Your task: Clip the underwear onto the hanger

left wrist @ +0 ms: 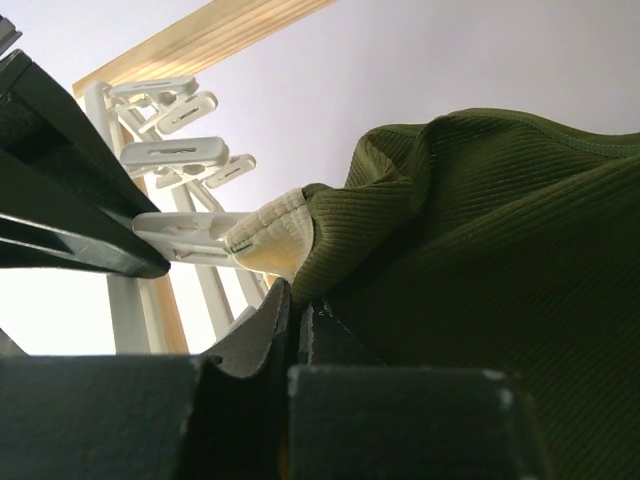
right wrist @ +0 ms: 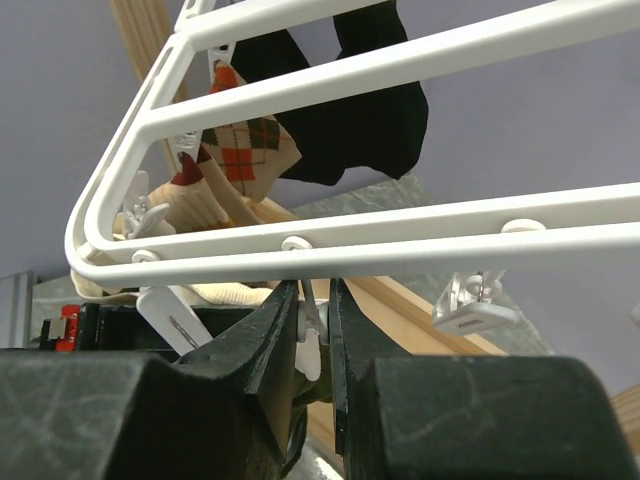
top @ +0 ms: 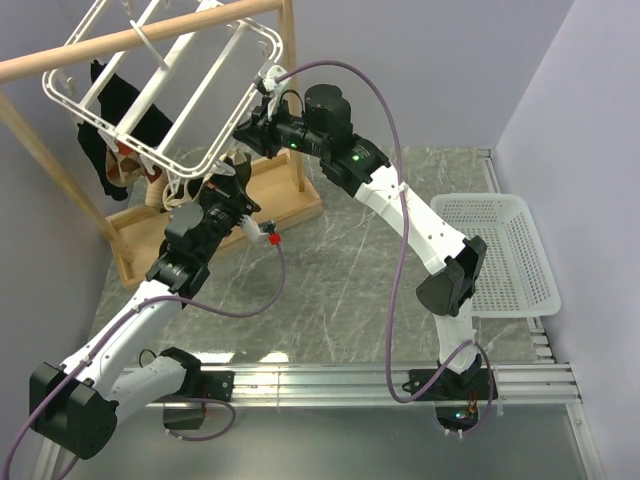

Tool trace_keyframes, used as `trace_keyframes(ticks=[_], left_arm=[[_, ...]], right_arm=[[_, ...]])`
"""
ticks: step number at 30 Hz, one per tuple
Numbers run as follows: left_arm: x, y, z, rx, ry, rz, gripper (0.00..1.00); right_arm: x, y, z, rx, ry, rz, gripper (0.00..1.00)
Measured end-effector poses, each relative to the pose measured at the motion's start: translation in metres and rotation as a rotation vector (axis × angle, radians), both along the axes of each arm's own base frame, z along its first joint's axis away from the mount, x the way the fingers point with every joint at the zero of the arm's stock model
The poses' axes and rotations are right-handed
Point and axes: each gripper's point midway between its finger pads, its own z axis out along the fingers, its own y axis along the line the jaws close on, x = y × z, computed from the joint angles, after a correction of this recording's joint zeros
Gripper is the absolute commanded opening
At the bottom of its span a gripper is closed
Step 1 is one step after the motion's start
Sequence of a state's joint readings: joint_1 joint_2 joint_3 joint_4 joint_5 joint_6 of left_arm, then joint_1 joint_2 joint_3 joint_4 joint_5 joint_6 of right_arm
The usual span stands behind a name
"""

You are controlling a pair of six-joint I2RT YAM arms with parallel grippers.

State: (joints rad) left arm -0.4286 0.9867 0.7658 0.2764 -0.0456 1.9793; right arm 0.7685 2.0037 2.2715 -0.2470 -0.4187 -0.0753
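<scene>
1. Left tool (left wrist: 297, 306): the fingers are closed fully on a fold of the underwear (left wrist: 480, 260). It holds the cloth raised just below the hanger (right wrist: 400, 235), well above the table (top: 340, 290).
2. Right tool (right wrist: 315, 300): the jaws stand narrow with a white clip (right wrist: 311, 340) pinched between them. This clip hangs from the near bar of the hanger.
3. Position of the underwear: the cloth bunches above and to the right of the left tool's fingers. One folded edge has a cream ribbed band (left wrist: 275, 240), at a clip on the frame.
4. Handling: the underwear is judged light, soft and limp. It sags and folds wherever it is not supported, so it cannot be pushed into place.
5. Hold point: grip close to a hem, leaving a short free edge beyond the fingers for the clip to bite.
6. Caution: the hanger swings freely from the wooden rail (top: 150, 35), so steady the clip before feeding in the cloth.
</scene>
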Motion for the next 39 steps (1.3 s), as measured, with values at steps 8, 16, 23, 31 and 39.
trace_keyframes(ticks=[8, 16, 23, 31, 39], left_arm=[[0.0, 0.001, 0.004, -0.007, -0.016, 0.003, 0.0], [0.002, 0.002, 0.011, -0.021, -0.047, 0.004, 0.0], [0.006, 0.002, 0.013, -0.027, -0.063, 0.004, 0.0], [0.007, 0.002, 0.013, -0.028, -0.066, 0.005, 0.0], [0.008, 0.001, 0.014, -0.03, -0.071, -0.002, 0.0]], right_arm=[[0.001, -0.001, 0.0, -0.003, -0.003, -0.009, 0.0], [0.001, -0.001, -0.001, -0.004, -0.001, -0.006, 0.0], [0.002, 0.001, -0.002, -0.004, 0.002, -0.005, 0.0], [0.004, 0.002, -0.003, -0.002, 0.008, -0.008, 0.23], [0.004, 0.002, -0.006, -0.003, 0.021, -0.011, 0.43]])
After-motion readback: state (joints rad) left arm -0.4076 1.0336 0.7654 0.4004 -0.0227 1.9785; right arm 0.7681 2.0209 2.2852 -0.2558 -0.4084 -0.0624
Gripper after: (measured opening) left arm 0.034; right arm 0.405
